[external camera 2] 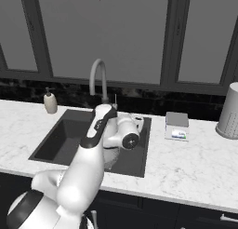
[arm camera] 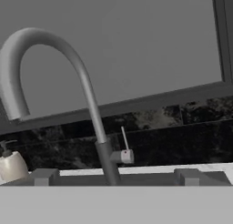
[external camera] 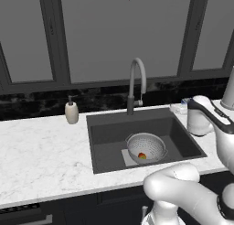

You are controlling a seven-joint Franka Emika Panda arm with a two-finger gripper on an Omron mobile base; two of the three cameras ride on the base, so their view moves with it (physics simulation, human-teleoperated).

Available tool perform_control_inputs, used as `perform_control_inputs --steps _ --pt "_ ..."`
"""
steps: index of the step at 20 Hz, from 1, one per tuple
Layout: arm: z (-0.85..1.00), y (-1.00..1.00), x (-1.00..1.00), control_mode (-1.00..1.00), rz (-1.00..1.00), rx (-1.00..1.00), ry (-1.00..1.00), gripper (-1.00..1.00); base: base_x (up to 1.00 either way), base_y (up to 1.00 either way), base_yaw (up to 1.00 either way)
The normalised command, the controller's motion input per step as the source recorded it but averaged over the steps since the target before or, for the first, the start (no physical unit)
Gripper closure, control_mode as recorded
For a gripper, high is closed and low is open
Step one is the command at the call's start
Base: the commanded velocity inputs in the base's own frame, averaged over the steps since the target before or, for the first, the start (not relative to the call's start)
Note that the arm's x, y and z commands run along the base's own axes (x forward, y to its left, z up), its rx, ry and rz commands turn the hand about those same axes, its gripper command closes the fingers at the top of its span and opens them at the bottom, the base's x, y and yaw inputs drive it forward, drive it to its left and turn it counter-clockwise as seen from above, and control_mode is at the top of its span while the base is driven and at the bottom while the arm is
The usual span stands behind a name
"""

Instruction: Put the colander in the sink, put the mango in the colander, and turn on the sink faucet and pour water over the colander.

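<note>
Marble counter (external camera: 41,155) aside, the mango (external camera: 142,156) sat in the colander (external camera: 146,147) down in the sink (external camera: 105,148), gripper (arm camera: 116,177) spread wide facing the faucet (arm camera: 82,95), though it could've easily slipped off that skinny lever (arm camera: 124,148).

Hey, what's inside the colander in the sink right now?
The mango lies at the bottom of the colander, which sits in the sink. The fruit's underside is hidden; no water is visible.
</note>
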Motion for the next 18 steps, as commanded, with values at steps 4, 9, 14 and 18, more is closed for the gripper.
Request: perform_control_inputs --steps 4,9,14,18 --pt "-0.02 0.04 0.31 -1.00 0.00 0.00 -0.10 -1.00 0.00 0.00 0.00" --pt "-0.12 0.00 0.34 -1.00 0.00 0.00 -0.11 -1.00 0.00 0.00 0.00" --pt "-0.17 0.05 0.24 -1.00 0.00 0.00 -0.13 -1.00 0.00 0.00 0.00" --pt "-0.18 0.13 0.26 -1.00 0.00 0.00 -0.12 -1.00 0.00 0.00 0.00"
